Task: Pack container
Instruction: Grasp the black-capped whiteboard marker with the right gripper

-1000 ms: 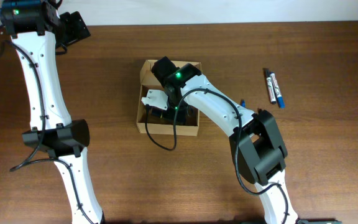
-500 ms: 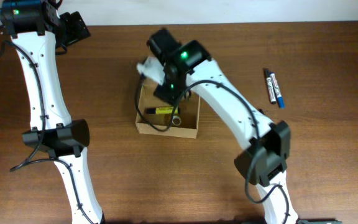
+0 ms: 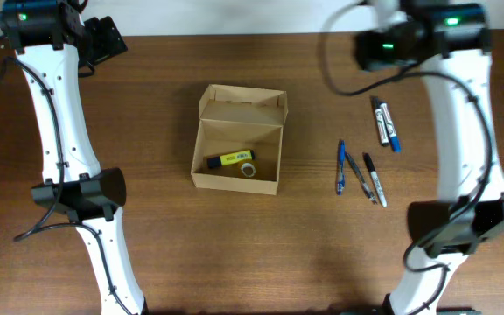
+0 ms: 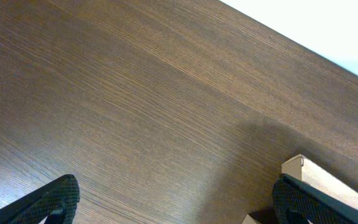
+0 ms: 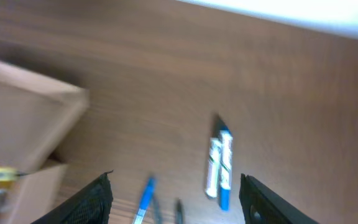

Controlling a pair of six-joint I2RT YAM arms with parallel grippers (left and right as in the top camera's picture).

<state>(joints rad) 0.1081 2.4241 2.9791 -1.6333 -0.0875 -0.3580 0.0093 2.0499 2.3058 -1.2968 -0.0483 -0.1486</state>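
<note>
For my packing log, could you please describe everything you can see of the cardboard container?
The container is a small rectangular box of plain tan-brown cardboard with no markings. It stands open on the wooden table, with its hinged lid flap folded back at the far side. Inside, near the front wall, lie a yellow-labelled marker and a small ring, perhaps a tape roll. Nothing else touches it.

Overhead top-down; wrists oblique; container shared
</note>
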